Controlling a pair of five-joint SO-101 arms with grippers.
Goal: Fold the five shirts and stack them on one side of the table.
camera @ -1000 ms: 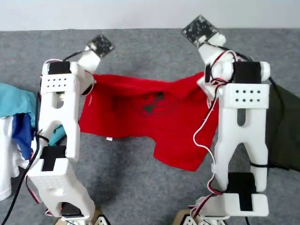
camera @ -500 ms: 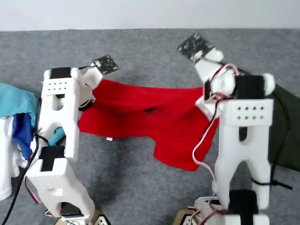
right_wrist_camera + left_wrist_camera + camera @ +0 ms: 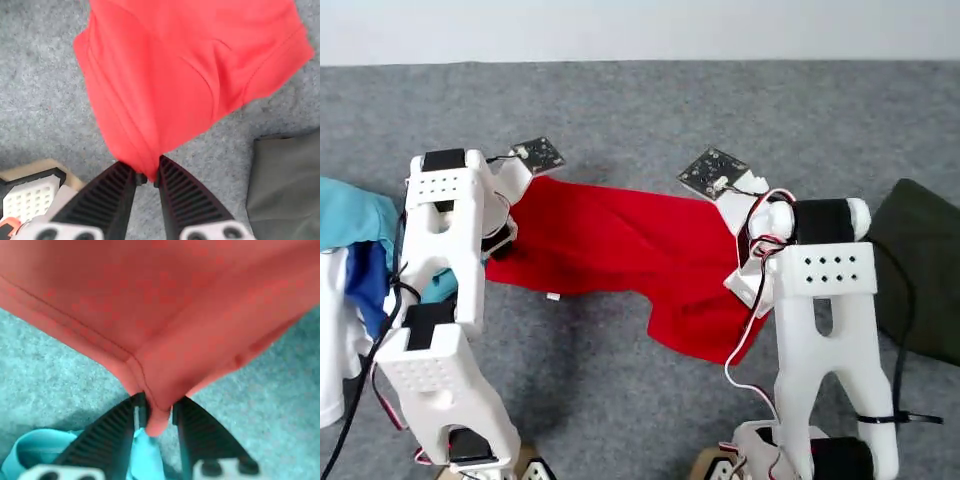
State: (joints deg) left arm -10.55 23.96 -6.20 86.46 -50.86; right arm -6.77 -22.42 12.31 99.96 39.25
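A red shirt (image 3: 620,250) lies stretched across the middle of the grey table between both arms. My left gripper (image 3: 155,412) is slightly open and opening around a fold of the red shirt (image 3: 165,330) at its left end, under the left arm (image 3: 445,240). My right gripper (image 3: 147,177) is shut on the red shirt's (image 3: 175,80) right end, beneath the right arm (image 3: 815,280). A dark green shirt (image 3: 920,270) lies at the right edge. A heap of teal, blue and white shirts (image 3: 350,270) sits at the left edge.
The grey carpet-like table surface (image 3: 650,110) stretches behind the red shirt. A dark green shirt corner (image 3: 285,175) lies close to my right gripper. Teal cloth (image 3: 30,452) lies right beside my left gripper.
Both grippers have pulled toward the near side with the red shirt's far edge, folding it over itself. The dark print on the shirt is now covered.
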